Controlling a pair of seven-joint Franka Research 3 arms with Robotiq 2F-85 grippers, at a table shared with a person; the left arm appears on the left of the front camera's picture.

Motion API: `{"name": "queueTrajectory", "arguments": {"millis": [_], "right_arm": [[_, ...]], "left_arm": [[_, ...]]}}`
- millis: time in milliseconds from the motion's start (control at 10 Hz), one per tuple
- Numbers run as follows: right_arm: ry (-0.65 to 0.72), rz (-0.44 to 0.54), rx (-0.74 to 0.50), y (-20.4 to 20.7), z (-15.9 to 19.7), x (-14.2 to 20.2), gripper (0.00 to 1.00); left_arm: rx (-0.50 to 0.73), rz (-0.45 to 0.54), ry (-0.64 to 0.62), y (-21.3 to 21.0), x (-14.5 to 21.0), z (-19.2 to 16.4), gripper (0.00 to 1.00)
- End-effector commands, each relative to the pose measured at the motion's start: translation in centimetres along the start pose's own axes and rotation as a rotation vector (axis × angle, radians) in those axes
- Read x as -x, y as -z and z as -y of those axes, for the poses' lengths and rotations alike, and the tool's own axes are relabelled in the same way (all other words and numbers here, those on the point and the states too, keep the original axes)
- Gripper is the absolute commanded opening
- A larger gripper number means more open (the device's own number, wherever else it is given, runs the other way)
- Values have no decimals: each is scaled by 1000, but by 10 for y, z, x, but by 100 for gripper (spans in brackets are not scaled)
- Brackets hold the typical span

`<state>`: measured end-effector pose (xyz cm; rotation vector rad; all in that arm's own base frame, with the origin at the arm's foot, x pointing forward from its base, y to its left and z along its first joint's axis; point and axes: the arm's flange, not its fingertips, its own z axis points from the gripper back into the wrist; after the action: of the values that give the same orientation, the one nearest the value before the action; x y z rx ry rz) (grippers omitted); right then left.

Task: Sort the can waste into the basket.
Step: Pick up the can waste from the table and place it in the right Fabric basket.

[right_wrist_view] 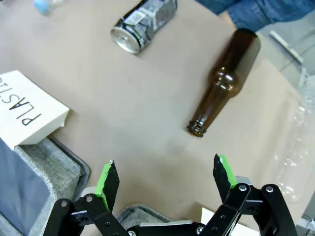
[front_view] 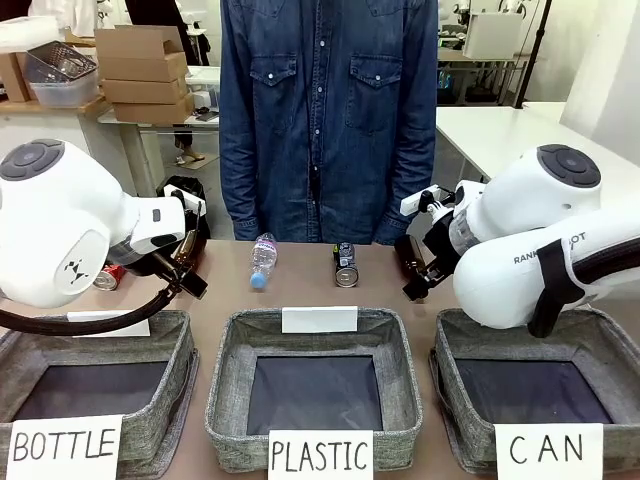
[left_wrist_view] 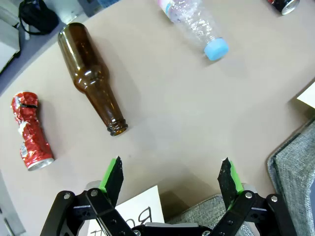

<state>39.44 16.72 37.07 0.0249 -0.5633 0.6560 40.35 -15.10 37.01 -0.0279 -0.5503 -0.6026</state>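
Two cans lie on the table (front_view: 300,290), both outside the CAN basket (front_view: 450,400), which stands at the near right. Red can (left_wrist_view: 30,130): crushed, on its side close to a table edge, beside a brown bottle (left_wrist_view: 93,78) but not touching it. Dark can (front_view: 346,264): on its side mid-table, beyond the PLASTIC basket (front_view: 225,380), in front of the person (front_view: 330,120) in a denim shirt. Left gripper (left_wrist_view: 171,167): fingers spread wide, nothing between the green pads, hovering over bare table just short of the bottle's mouth. Right gripper (right_wrist_view: 165,164): likewise spread and released, grasping nothing, over bare table facing the mouth of a second brown bottle (right_wrist_view: 226,78), with the dark can farther off.
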Motion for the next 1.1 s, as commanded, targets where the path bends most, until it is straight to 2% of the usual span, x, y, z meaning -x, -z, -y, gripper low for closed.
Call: {"name": "queueTrajectory", "arguments": {"millis": [0,200,300,400,500,600,700,800,900,1000], "right_arm": [[-10,12,-11,-35,15,2,100],[24,17,-63,-130,37,23,100],[51,46,-34,-171,31,39,100],[45,93,31,-182,27,45,100],[99,94,114,-173,24,39,100],[56,71,-18,-161,43,-1,100],[45,4,-23,-156,41,4,100],[59,64,-119,-159,44,13,100],[66,150,-301,-162,52,27,100],[111,254,-594,-161,67,44,100]], "left_arm": [[-4,-4,46,-40,-1,-7,100],[35,-13,24,-147,14,-4,100],[47,66,67,-190,30,14,100],[-4,129,89,-191,31,17,100],[-25,185,109,-174,20,17,100],[2,74,56,-182,-15,5,100],[-16,133,77,-211,-14,10,100],[104,140,20,-213,-9,-5,100],[239,135,-59,-217,0,-24,100],[482,154,-133,-218,11,-49,100]]}}
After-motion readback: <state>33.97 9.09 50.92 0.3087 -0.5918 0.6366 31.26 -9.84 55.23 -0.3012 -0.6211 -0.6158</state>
